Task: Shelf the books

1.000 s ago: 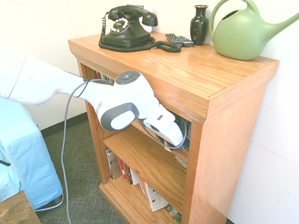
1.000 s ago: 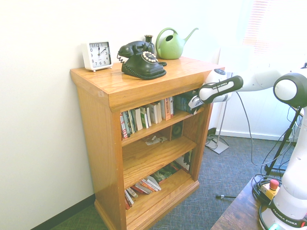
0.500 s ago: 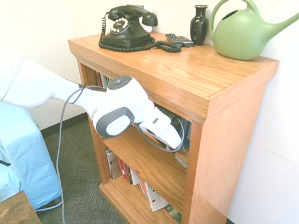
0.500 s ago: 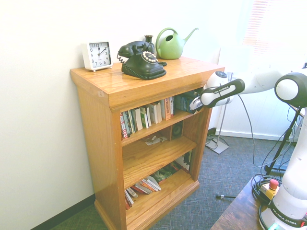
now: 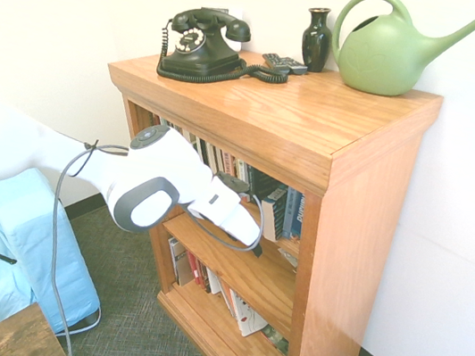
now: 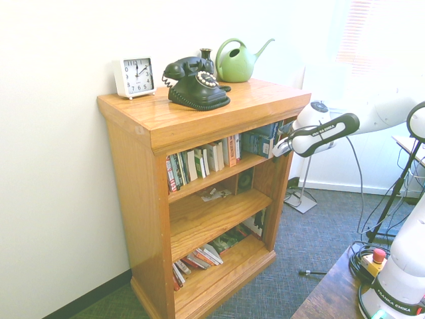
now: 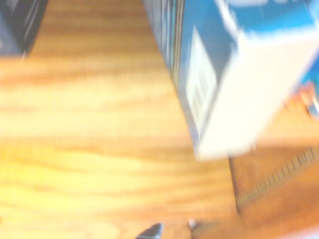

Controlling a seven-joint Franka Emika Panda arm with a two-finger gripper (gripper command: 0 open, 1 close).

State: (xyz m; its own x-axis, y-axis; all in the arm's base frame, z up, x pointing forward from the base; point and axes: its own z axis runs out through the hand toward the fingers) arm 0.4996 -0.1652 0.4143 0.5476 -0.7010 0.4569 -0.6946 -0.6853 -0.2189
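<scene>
In the first outside view, the green watering can (image 5: 383,58) sits up on the wooden bookcase (image 5: 348,250). The thick blue-and-black paperback (image 5: 273,216) looks to be the one on the top shelf level, below the watering can, pale pages facing out. The gripper (image 5: 257,248) is lower than the watering can, in front and apart from the book. I can't tell if its fingers are spread or pressed together, but no book hangs from it.

In the second outside view, the gripper is by the shelf front, lower than the watering can. The job now is likely backing away. Go slow and straight out, and don't bump the wood or drag the book.

The wrist view is blurry, but the book's pages look a bit tilted. If it sticks out, a soft, flat push should tuck it in.
</scene>
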